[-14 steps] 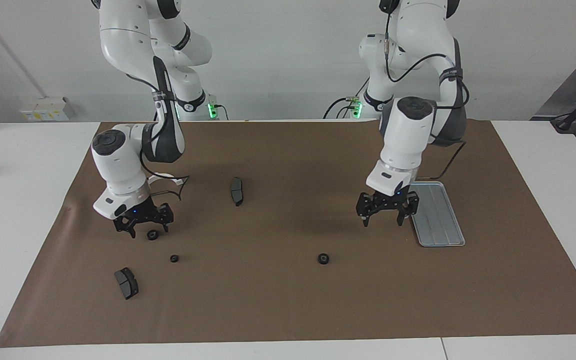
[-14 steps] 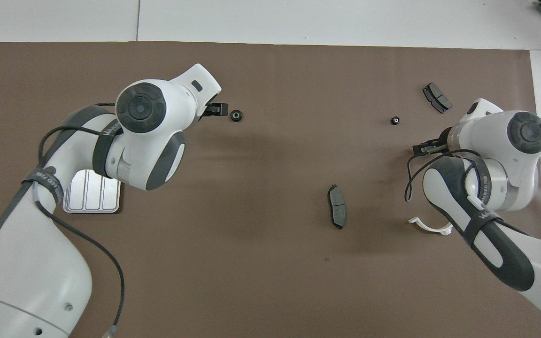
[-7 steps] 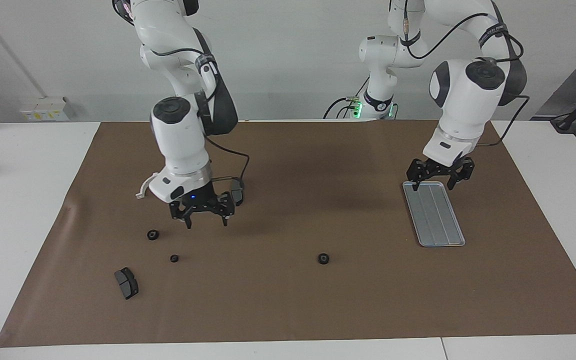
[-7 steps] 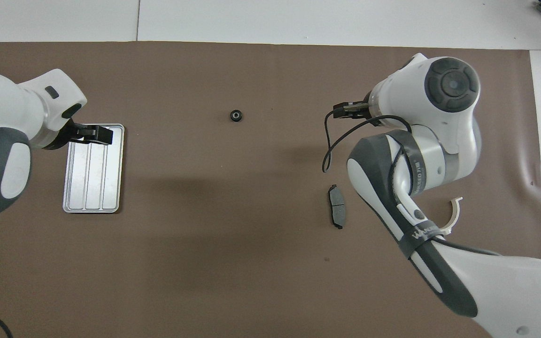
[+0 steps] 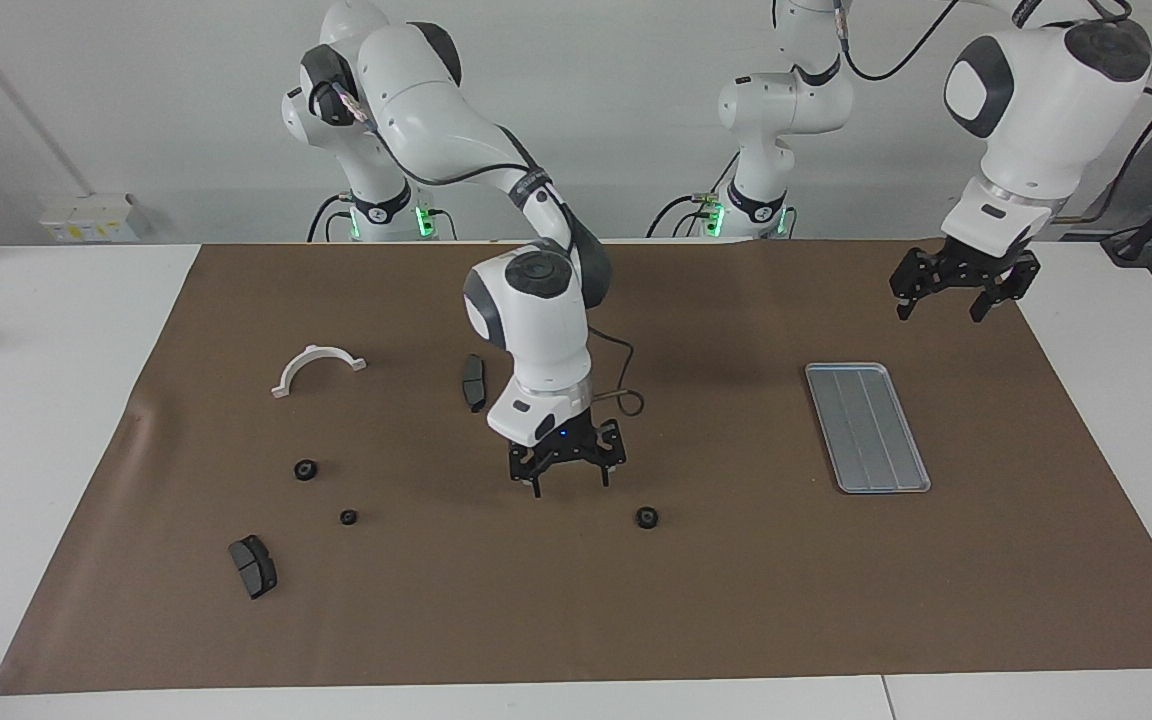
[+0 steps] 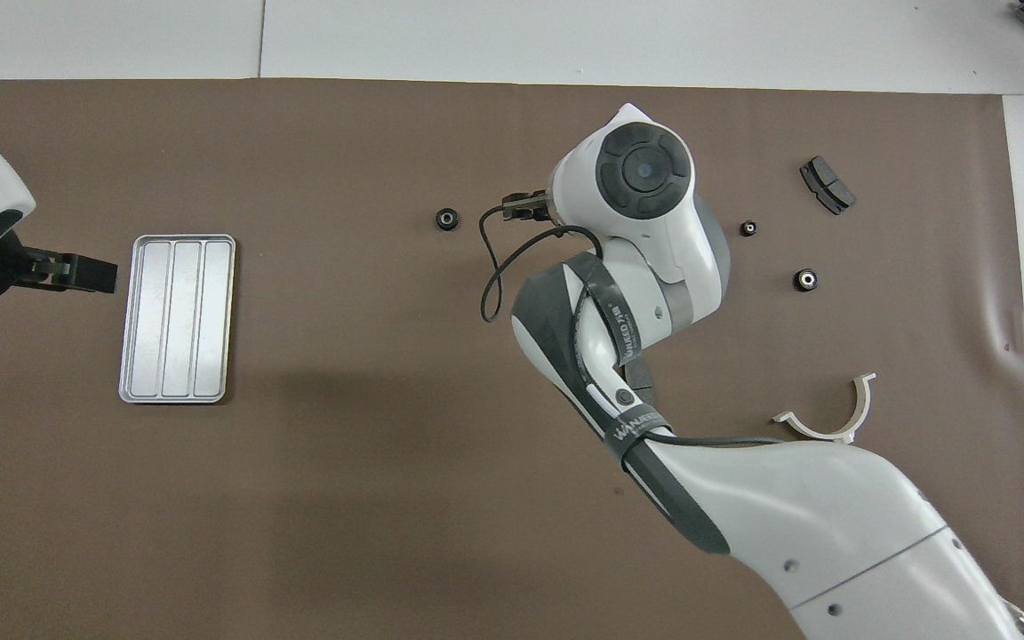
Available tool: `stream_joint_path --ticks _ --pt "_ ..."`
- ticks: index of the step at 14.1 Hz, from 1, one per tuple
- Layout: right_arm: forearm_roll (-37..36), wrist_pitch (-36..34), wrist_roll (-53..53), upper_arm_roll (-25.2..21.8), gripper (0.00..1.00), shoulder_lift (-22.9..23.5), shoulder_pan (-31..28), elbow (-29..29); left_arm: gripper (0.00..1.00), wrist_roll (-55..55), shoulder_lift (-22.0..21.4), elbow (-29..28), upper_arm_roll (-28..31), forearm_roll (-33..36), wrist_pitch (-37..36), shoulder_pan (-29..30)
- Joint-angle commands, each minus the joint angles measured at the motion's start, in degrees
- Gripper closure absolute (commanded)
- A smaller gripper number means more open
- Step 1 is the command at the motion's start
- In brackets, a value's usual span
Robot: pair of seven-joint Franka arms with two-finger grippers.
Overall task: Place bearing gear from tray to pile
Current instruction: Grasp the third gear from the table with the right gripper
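Swing the released, empty right gripper (image 5: 570, 484) toward four o'clock in the facing view, over the lone bearing gear (image 5: 647, 517) lying on the mat, well apart from the bare tray (image 5: 866, 425). Centre, descend, pinch across its rim. Leave the released left gripper (image 5: 941, 308) waiting aloft.

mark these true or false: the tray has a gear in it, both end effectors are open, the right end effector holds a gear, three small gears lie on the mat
The tray has a gear in it: false, it holds nothing.
Both end effectors are open: true, the left end effector and the right end effector.
The right end effector holds a gear: false, it hangs with nothing in it, beside the lone gear.
Three small gears lie on the mat: true, the other two gears lie toward the right arm's end.
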Motion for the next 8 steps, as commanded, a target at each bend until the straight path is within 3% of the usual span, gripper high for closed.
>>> stream_joint_path --ticks 1,3,8 --pt "-1.12 1.59 2.49 -0.39 0.00 2.62 0.74 3.53 0.00 1.48 1.74 6.63 -0.22 -3.05 -5.66 1.72" --pt "-1.11 3.61 3.01 -0.30 0.00 3.58 1.53 3.44 0.00 1.48 2.44 9.80 -0.22 -3.33 -9.09 1.73" --pt "-3.56 9.51 3.10 -0.48 0.00 7.45 4.34 3.53 0.00 1.04 0.78 7.70 -0.57 -3.33 -11.74 1.82"
